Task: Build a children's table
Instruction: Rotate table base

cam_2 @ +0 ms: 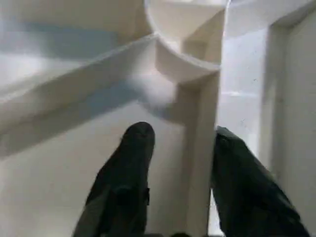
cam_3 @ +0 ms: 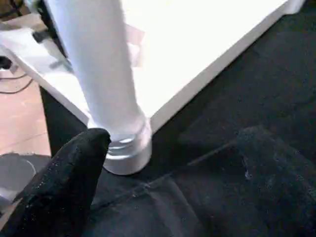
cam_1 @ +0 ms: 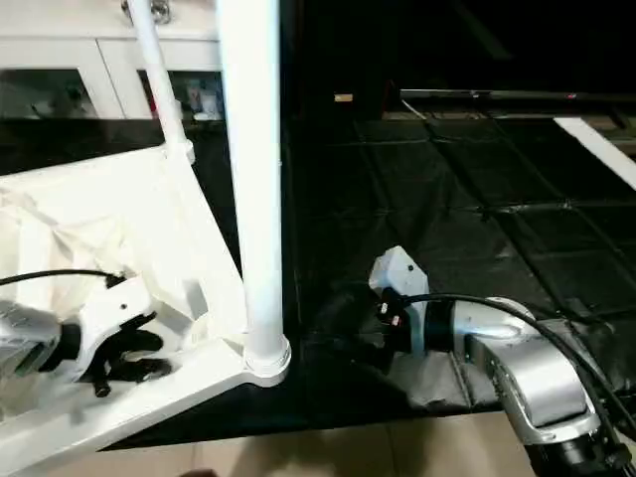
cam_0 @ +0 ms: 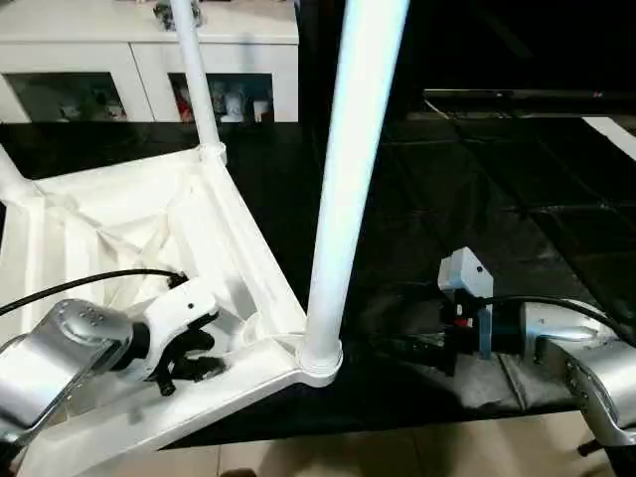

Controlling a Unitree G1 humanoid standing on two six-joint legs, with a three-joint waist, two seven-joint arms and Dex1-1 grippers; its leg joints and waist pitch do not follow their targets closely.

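The children's table lies upside down on the black cloth, its ribbed white underside facing up. A long white leg stands upright in the near corner socket. A second leg rises at the far corner and a third at the left edge. My left gripper reaches into the underside close to the near corner. Its black fingers stand on either side of a thin rib, with a gap still showing on one side. My right gripper rests open on the cloth just right of the near leg's base, holding nothing.
A white glass-door cabinet stands behind the work surface. The black cloth stretches away to the right and back. The surface's front edge runs just below the near corner, with beige floor beyond it. Black cables trail from both wrists.
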